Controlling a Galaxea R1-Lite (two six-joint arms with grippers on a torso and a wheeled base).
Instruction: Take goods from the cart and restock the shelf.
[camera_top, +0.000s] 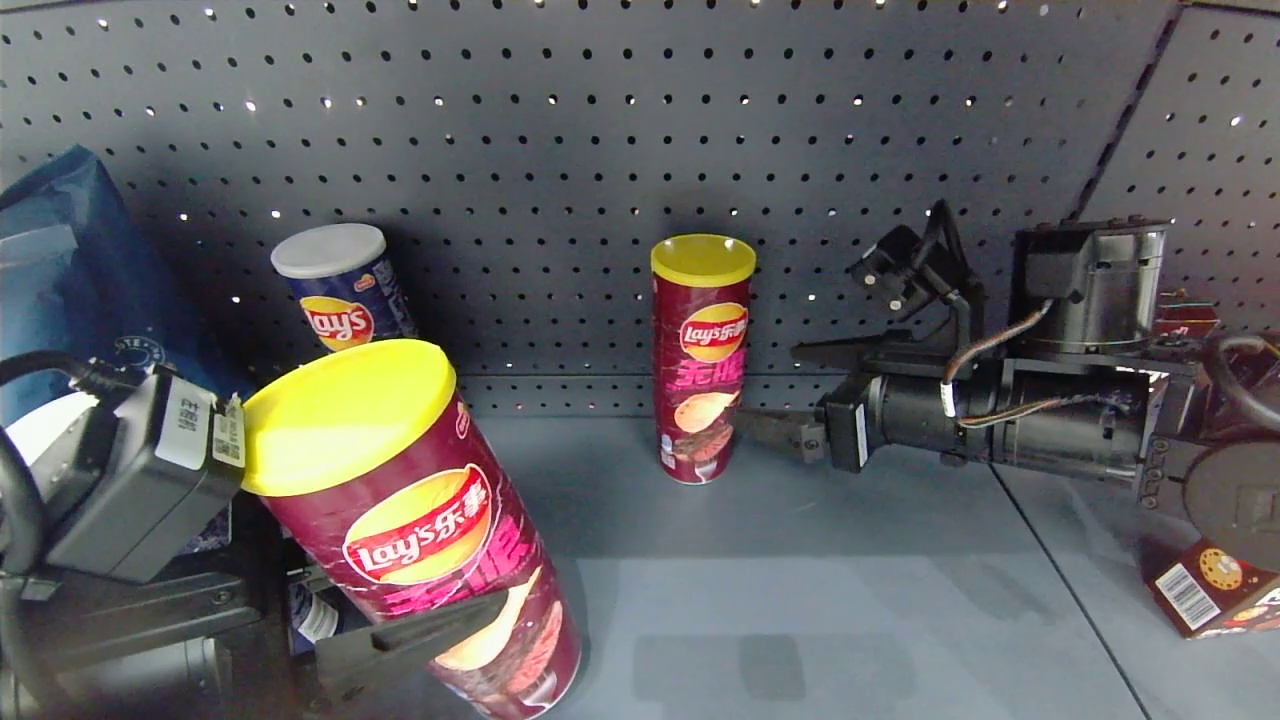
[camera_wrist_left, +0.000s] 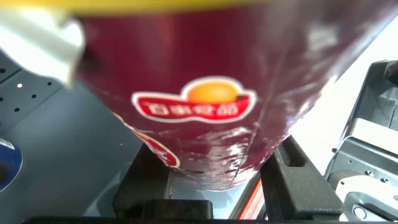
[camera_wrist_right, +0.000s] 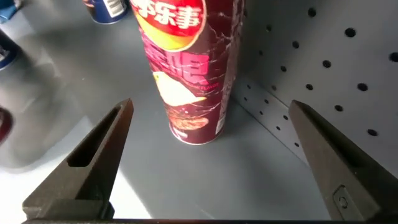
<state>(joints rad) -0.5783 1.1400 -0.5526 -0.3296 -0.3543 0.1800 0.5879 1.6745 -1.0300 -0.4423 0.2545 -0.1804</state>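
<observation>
Now the left pincer grips a maroon chip can low on its body. The can leans, with its long axis running from the yellow lid at 11 o'clock to the base at 5 o'clock, over the shelf at 7 o'clock. The right pincer is open, at 3 o'clock of an upright second can.
</observation>
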